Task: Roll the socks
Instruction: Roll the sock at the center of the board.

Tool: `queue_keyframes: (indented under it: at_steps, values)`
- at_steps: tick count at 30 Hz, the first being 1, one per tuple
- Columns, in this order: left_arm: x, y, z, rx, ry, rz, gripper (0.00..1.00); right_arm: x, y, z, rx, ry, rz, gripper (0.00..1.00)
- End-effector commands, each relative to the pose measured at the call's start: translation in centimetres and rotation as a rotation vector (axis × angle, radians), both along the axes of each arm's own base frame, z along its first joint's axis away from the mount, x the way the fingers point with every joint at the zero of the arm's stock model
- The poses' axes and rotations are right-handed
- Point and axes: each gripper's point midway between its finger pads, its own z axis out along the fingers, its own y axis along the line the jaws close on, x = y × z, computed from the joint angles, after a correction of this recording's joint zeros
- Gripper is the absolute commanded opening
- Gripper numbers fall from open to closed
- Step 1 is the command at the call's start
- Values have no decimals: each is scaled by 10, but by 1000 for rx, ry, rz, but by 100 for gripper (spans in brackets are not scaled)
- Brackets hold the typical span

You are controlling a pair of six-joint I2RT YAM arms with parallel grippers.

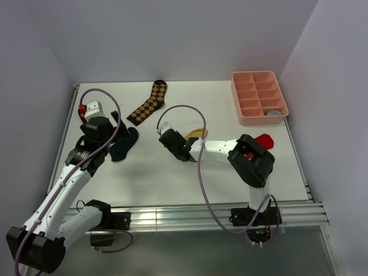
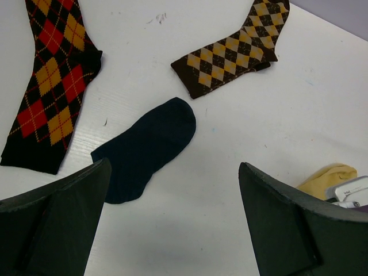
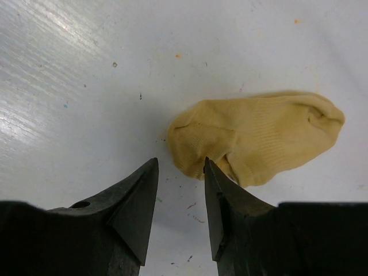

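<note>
The left pincer (image 2: 172,230) hung released, spread wide above the dark navy sock (image 2: 146,149) lying flat on the bench (image 2: 241,144), seemingly lined up to take it. The right pincer (image 3: 180,172), half parted and grasping nothing, met the mustard sock (image 3: 259,138) at its edge, probably to start a roll.

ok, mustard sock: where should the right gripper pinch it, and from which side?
Probably the blunt end nearest the right gripper. The mustard sock lies flat and limp on the table, its length running away from the parted jaws, so come down from above on that end and pinch up its edge.
</note>
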Motion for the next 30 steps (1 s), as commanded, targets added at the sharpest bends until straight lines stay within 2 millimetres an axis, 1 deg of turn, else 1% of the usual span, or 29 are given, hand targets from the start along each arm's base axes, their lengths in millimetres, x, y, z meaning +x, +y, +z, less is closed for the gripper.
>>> queue_keyframes:
  at_steps: [1, 2, 6, 8, 9, 12, 13, 16, 19, 22, 23, 24, 27, 28, 29, 30]
  values:
    - [5, -3, 18, -34, -46, 2, 98, 14, 14, 43, 62, -111, 9, 45]
    - [5, -2, 18, -35, -45, 4, 98, 14, 14, 41, 56, -109, 11, 45]
    - [4, -2, 18, -33, -44, 3, 98, 16, 18, 18, 13, -70, 28, 45]
    - [4, -1, 18, -31, -45, 5, 98, 17, 20, 12, 16, -55, 26, 45]
    - [4, -2, 18, -33, -45, 5, 98, 18, 18, 3, -1, -45, 15, 45]
    - [4, -2, 18, -33, -44, 0, 98, 19, 13, -10, -30, -32, -13, 45]
    - [4, -3, 18, -35, -45, -3, 98, 19, 9, -18, -48, -17, -24, 45]
    - [5, -4, 17, -35, -41, -8, 98, 16, 1, -31, -76, 15, -36, 44]
    - [5, -4, 18, -36, -42, -9, 98, 12, -6, -40, -62, 54, -81, 43]
    - [5, -5, 17, -37, -41, -10, 98, 5, -10, -50, -64, 108, -87, 40]
    - [5, -5, 18, -38, -43, -13, 98, 3, -12, -55, -71, 121, -89, 38]
    - [5, -5, 17, -37, -40, -12, 98, 2, -16, -58, -77, 138, -100, 31]
    - [6, -6, 18, -40, -44, -19, 98, -3, -20, -67, -81, 178, -113, 20]
    - [6, -7, 17, -40, -43, -24, 98, -4, -20, -67, -80, 186, -116, 15]
    - [6, -9, 18, -45, -44, -36, 98, -5, -19, -70, -77, 203, -115, 6]
    - [7, -11, 19, -51, -49, -42, 98, -6, -20, -71, -74, 218, -115, 3]
